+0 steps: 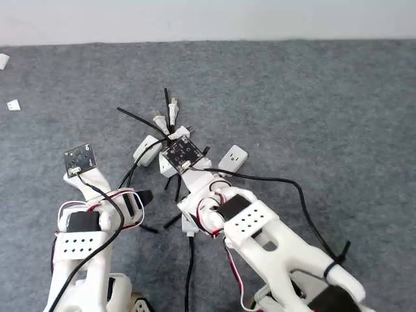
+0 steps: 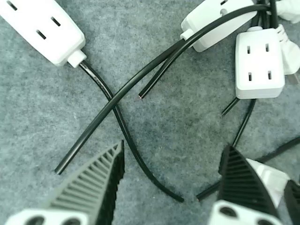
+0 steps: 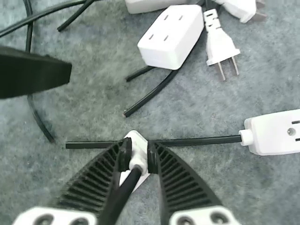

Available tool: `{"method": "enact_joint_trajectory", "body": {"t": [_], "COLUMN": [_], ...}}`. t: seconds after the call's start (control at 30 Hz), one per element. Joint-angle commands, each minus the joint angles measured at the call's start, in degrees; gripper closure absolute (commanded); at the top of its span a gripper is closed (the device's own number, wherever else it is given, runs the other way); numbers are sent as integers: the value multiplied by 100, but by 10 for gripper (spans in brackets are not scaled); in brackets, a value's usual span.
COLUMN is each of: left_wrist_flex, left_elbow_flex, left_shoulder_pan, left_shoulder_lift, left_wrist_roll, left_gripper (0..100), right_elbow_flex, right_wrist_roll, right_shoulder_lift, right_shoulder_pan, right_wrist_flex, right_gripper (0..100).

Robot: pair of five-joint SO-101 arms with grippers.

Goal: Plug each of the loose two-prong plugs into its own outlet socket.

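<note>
Right wrist view: right gripper clamps one outlet socket, left gripper gapes empty, nothing looks plugged in yet.

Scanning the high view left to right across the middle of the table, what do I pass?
Small white scrap, left arm's dark camera board, white outlet block, right arm's dark camera board, white square outlet socket, bend of black cable.

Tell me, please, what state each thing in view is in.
Left end effector, open, holding nothing.
Right end effector, shut on white plastic outlet socket with black cord.
Loose white two-prong plug, unplugged, lying flat, prongs bare.
White square plastic outlet block, sockets empty.
White oblong outlet socket on black cord, visible slots empty.
</note>
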Motion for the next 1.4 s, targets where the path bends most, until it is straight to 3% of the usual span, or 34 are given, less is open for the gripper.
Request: {"method": "enact_joint_trajectory", "body": {"t": [0.0,0.17,0.43,0.53,0.67,1.0,1.07,1.2,1.37], "left_wrist_flex": [-404,-527,-527,-527,-536,-536,-536,-536,-536], "left_elbow_flex": [84,154,145,145,145,136,136,136,136], "left_shoulder_pan": [9,9,0,0,0,-26,-35,-35,-35], "left_shoulder_lift": [-44,-62,-79,-79,-79,-79,-79,-79,-79], "left_wrist_roll": [-44,-53,-53,-53,-53,-53,-53,-53,-53], "left_gripper": [691,691,691,691,691,691,691,691,691], "right_elbow_flex": [-352,-712,-747,-782,-941,-2690,-2971,-3182,-3147], "right_wrist_roll": [79,-255,-835,-1152,-1442,-1644,-1635,-1618,-1451], "right_shoulder_lift": [655,901,901,954,1130,2756,3002,3152,3020], "right_shoulder_pan": [-101,-101,-796,-1077,-813,-699,-778,-804,-840], "right_wrist_flex": [470,725,1015,963,1015,2229,2413,2466,2519], "right_gripper": [991,973,693,688,686,694,745,995,986]}}
